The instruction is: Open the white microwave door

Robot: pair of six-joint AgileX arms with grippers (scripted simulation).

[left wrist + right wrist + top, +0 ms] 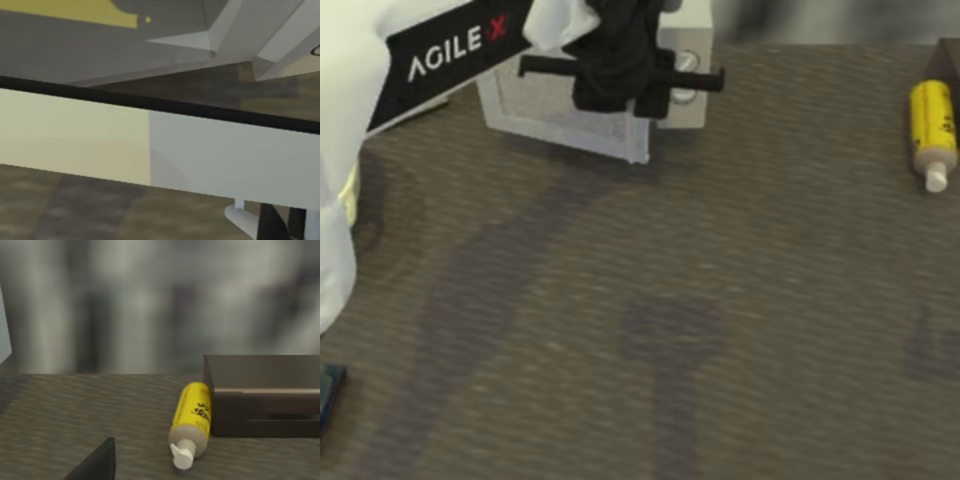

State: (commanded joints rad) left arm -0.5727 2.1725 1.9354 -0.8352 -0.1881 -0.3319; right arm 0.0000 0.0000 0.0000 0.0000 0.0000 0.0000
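The white microwave (692, 25) stands at the table's back, left of centre, two silver knobs (687, 62) on its right panel. The microwave door (560, 115), white with a grey mesh window, is swung a little way out, its free edge (642, 140) clear of the body. My left gripper (645, 100) hangs over that free edge. In the left wrist view the door's edge (225, 160) fills the frame, and the left gripper (285, 227) is shut on the white bar handle (242, 220). Only one black fingertip (97, 465) of my parked right gripper shows, with nothing against it.
A yellow tube (933, 125) with a white cap lies at the back right, next to a dark brown box (260, 395). My left arm's white body (340, 120) covers the back left corner. A dark object (328, 385) sits at the left edge.
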